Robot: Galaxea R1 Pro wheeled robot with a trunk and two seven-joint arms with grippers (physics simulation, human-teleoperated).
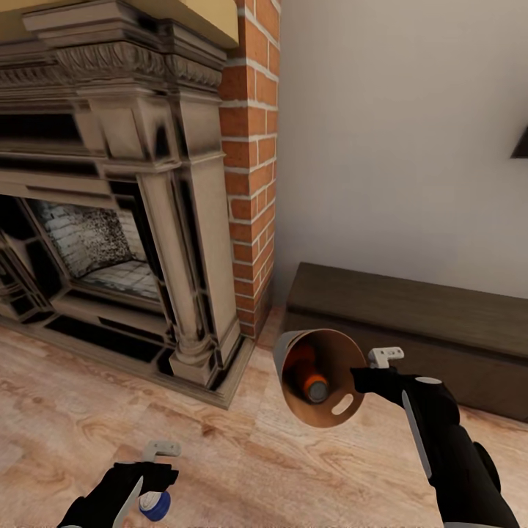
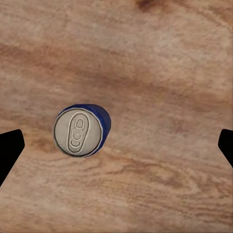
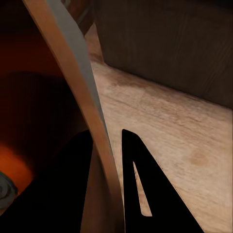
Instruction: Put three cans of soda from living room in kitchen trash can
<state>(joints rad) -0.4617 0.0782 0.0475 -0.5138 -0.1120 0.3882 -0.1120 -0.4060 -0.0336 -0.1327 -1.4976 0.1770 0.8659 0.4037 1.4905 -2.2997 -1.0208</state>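
Note:
A blue can of soda with a silver top stands upright on the wooden floor. My left gripper hovers straight above it, open, its fingertips wide apart on either side. In the head view that can peeks out just under the left gripper. My right gripper is shut on the rim of the tash can, which is lifted and tipped with its mouth toward me. An orange can of soda lies inside it. The bin wall runs between the right gripper's fingers.
A carved stone fireplace with a brick column fills the left side. A low dark wooden bench stands against the white wall on the right. Open wooden floor lies between my arms.

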